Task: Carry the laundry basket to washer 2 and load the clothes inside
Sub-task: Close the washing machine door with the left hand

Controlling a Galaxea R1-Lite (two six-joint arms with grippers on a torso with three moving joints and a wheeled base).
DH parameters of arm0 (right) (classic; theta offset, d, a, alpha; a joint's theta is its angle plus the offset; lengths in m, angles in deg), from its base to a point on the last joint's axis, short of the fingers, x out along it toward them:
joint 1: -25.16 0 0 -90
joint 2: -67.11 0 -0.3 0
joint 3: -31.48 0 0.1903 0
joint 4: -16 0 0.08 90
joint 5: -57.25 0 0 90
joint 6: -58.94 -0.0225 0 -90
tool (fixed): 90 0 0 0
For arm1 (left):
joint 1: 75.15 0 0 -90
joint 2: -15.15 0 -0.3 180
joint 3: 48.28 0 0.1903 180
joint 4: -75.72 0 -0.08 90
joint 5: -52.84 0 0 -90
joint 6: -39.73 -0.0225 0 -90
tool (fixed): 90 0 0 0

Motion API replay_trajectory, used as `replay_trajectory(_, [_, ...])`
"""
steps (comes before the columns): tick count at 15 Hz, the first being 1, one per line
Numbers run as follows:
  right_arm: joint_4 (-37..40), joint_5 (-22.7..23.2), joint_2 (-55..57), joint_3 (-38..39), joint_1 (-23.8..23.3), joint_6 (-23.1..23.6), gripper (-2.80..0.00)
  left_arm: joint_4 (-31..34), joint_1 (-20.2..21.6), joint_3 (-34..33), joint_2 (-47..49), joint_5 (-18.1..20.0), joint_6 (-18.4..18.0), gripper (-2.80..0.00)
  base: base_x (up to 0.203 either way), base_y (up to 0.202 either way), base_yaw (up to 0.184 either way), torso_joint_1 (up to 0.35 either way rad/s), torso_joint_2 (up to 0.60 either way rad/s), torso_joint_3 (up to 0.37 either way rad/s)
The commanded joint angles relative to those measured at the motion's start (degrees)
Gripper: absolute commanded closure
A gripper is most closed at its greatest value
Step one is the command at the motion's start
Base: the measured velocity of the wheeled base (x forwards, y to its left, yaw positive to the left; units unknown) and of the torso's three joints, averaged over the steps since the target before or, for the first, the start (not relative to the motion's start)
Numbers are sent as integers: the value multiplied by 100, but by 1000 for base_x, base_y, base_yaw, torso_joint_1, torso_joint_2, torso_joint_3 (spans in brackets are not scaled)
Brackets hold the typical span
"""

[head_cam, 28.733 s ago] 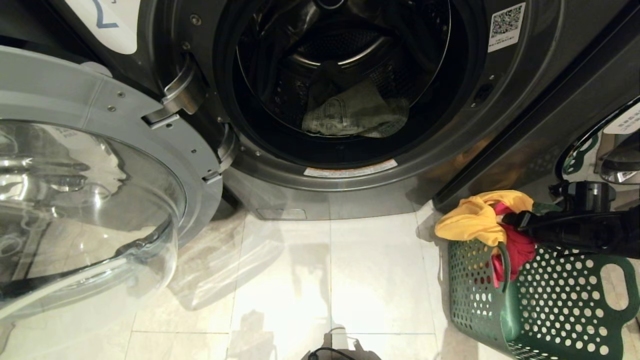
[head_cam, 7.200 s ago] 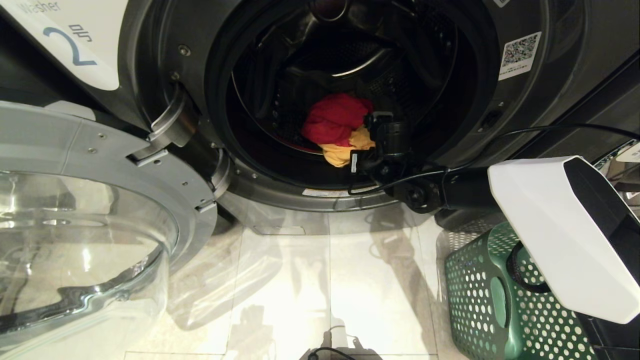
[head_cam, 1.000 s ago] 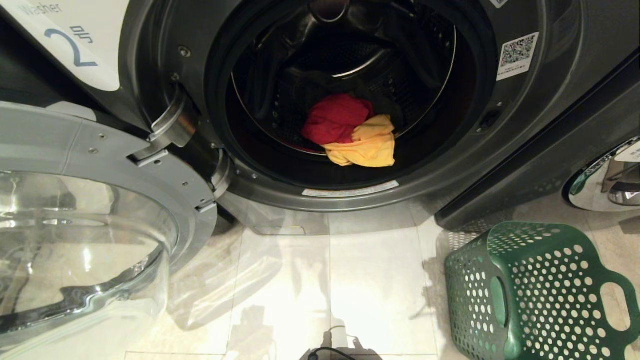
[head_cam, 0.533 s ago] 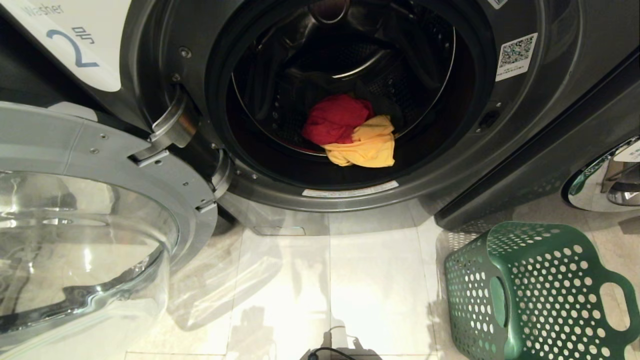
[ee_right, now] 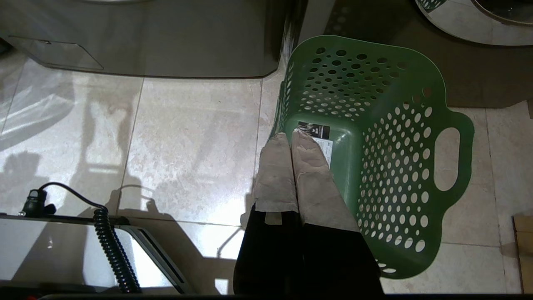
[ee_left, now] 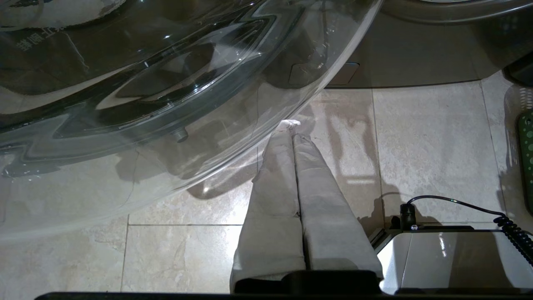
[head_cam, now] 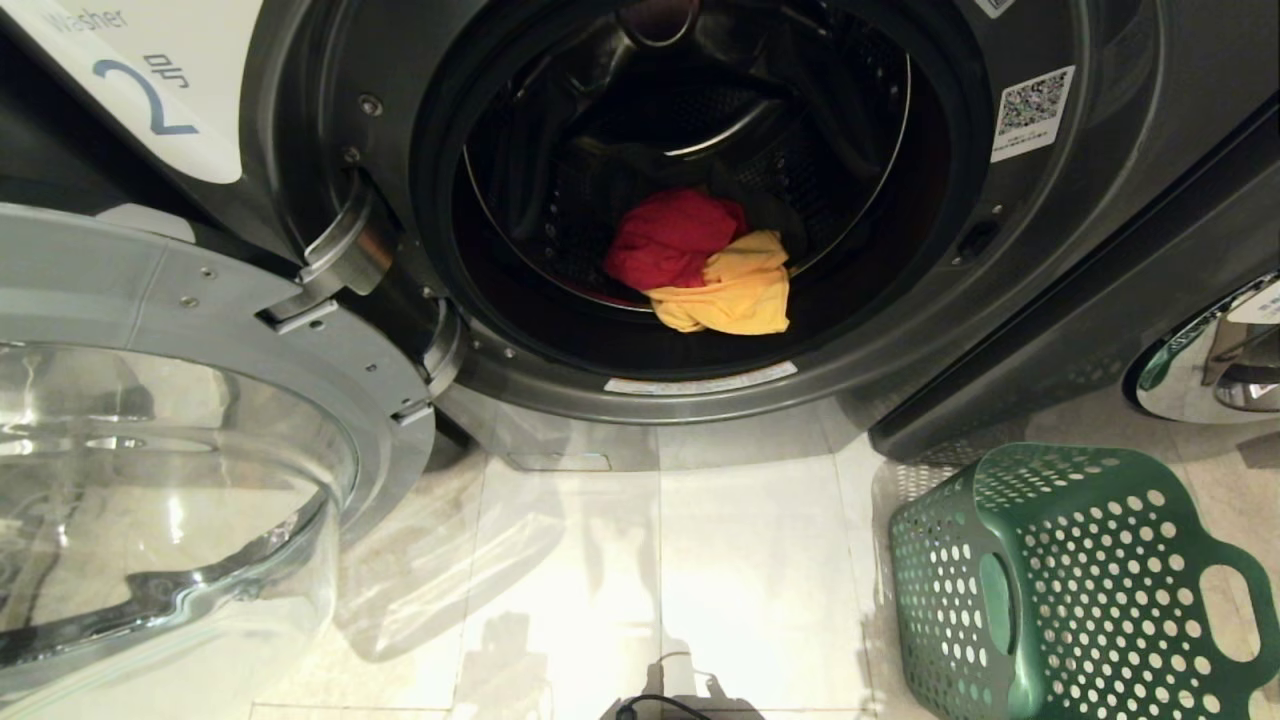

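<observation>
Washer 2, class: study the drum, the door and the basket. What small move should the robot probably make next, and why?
Probably reach the left gripper to the open door and start swinging it shut: the red cloth and yellow cloth lie in washer 2, the laundry basket is empty, and both grippers, the right gripper too, are shut, holding nothing.

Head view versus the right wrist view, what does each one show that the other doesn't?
Only the head view shows washer 2 with its glass door swung open, and the red-pink cloth piece and yellow cloth piece lying in the drum.

Only the right wrist view shows the right gripper, fingers shut, above the basket's near rim, the basket's bare floor with its sticker, and a coiled black cable.

Both show the laundry basket, with no clothes in it, standing on the pale floor tiles by the washer's base.
</observation>
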Motion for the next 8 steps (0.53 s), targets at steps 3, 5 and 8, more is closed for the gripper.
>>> replay_trajectory(3, [27, -11, 11, -4, 0, -51, 0, -1, 1, 0, 1, 0, 0, 0, 0, 0, 0, 0, 0, 0])
replay_trajectory(5, [27, -2, 11, 5, 0, -76, 0, -1, 1, 0, 6, 0, 0, 0, 0, 0, 0, 0, 0, 0])
replay_trajectory(8, [27, -1, 11, -1, 0, -150, 0, -1, 1, 0, 5, 0, 0, 0, 0, 0, 0, 0, 0, 0])
